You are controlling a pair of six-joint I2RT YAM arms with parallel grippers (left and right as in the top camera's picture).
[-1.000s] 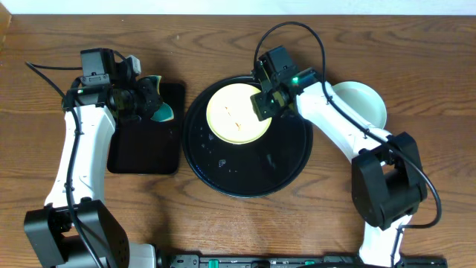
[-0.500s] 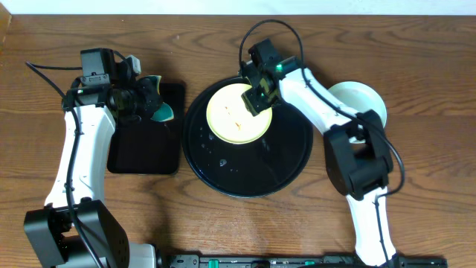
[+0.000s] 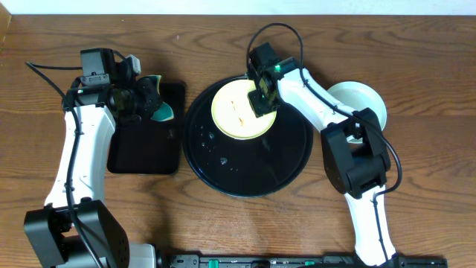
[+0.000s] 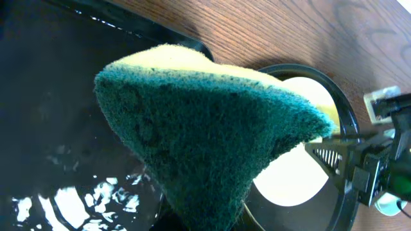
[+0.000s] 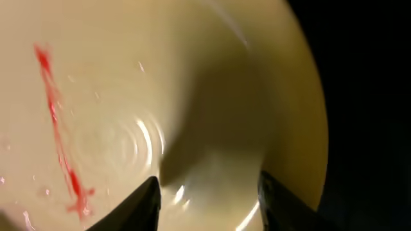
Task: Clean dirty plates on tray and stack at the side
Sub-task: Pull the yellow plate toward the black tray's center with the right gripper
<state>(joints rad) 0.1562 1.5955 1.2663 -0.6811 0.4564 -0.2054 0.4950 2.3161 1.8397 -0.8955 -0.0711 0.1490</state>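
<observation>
Your right gripper (image 3: pixel 261 100), jaws moderately apart, is poised at the 2 o'clock edge of the red-smeared yellow plate (image 3: pixel 232 115), which lies at 12 o'clock on the round black tray (image 3: pixel 253 177), while your left gripper (image 3: pixel 149 102) clamps a green-and-yellow sponge (image 3: pixel 161 113) above the 1 o'clock corner of the rectangular tray (image 3: pixel 141 152).

Lab: 2 robot arms (image 3: pixel 74 156), wooden table (image 3: pixel 431 52)

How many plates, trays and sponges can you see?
Plates: 2 showing, the yellow plate and the pale mint plate at the side; any under it are hidden.
Trays: 2, the round black tray and the rectangular black tray.
Sponges: 1, the sponge.
Total: 5.
</observation>
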